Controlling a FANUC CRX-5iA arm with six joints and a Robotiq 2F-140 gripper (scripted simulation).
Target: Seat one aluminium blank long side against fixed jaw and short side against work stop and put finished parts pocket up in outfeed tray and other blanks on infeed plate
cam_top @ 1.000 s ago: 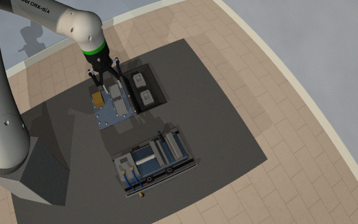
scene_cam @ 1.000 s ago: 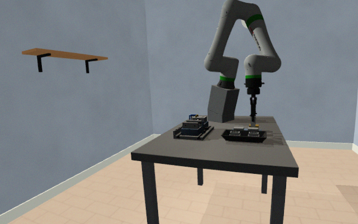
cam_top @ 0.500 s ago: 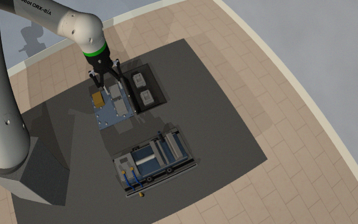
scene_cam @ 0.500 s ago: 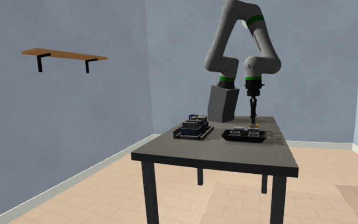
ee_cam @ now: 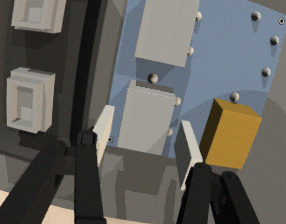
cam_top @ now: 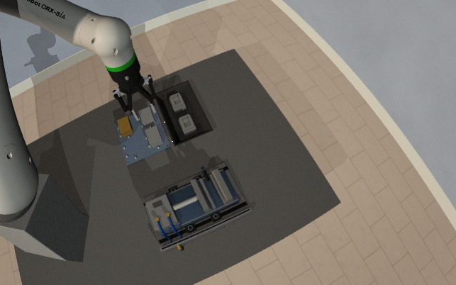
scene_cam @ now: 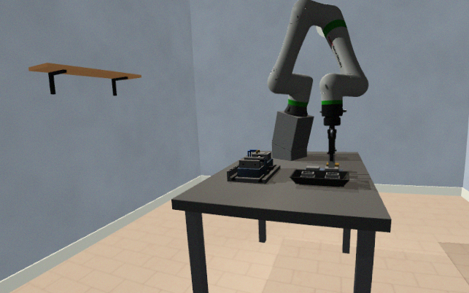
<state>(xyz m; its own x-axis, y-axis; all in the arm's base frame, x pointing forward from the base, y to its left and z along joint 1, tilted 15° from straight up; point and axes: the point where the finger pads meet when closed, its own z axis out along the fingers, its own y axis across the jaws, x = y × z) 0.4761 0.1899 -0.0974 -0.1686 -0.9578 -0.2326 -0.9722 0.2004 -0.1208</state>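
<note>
My own arm cuts off the top view's nine o'clock side. In the wrist view, two finished parts [ee_cam: 38, 2] lie in the outfeed tray [ee_cam: 79, 63] at nine o'clock; the exterior view barely resolves them. My claw [ee_cam: 144, 141] is partly spread, pinching nothing, its pads [ee_cam: 103, 132] either side of an aluminium blank [ee_cam: 147, 117] on the infeed plate [ee_cam: 220, 30]. A brass blank [ee_cam: 232, 133] stands at three o'clock. Only the other views show the vise [cam_top: 201, 203].
</note>
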